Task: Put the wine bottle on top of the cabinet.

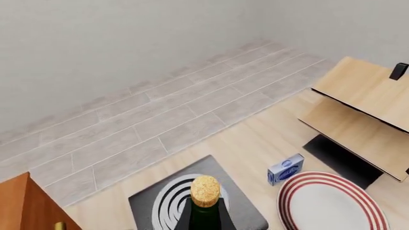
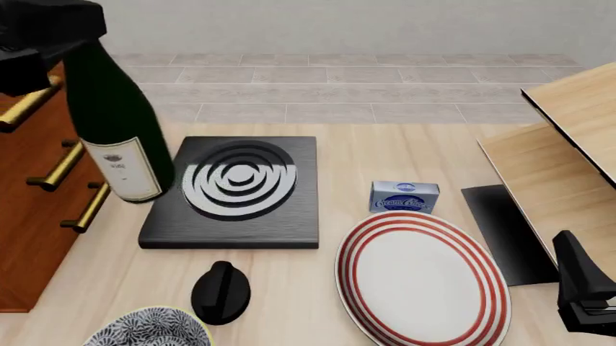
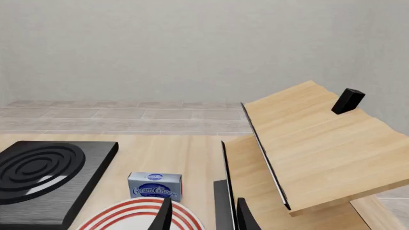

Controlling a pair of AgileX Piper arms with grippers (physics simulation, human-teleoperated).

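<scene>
In the front view my left gripper (image 2: 43,29) is shut on the neck of the dark green wine bottle (image 2: 115,122). The bottle hangs nearly upright with its white label (image 2: 130,169) facing the camera. Its base is beside the front of the reddish-brown cabinet (image 2: 29,238), whose brass handles (image 2: 58,167) show behind it. The left wrist view shows the tan cork (image 1: 205,190) and a corner of the cabinet (image 1: 26,206). My right gripper (image 2: 587,295) is open and empty at the near right, with its fingertips (image 3: 167,215) right of the plate.
A black stove plate with white rings (image 2: 236,191) lies right of the bottle. A blue cream cheese box (image 2: 405,196), a red-striped plate (image 2: 420,277), a black knob (image 2: 221,292) and a patterned bowl (image 2: 149,335) lie nearer. Pale wood shelves (image 2: 568,166) stand at the right.
</scene>
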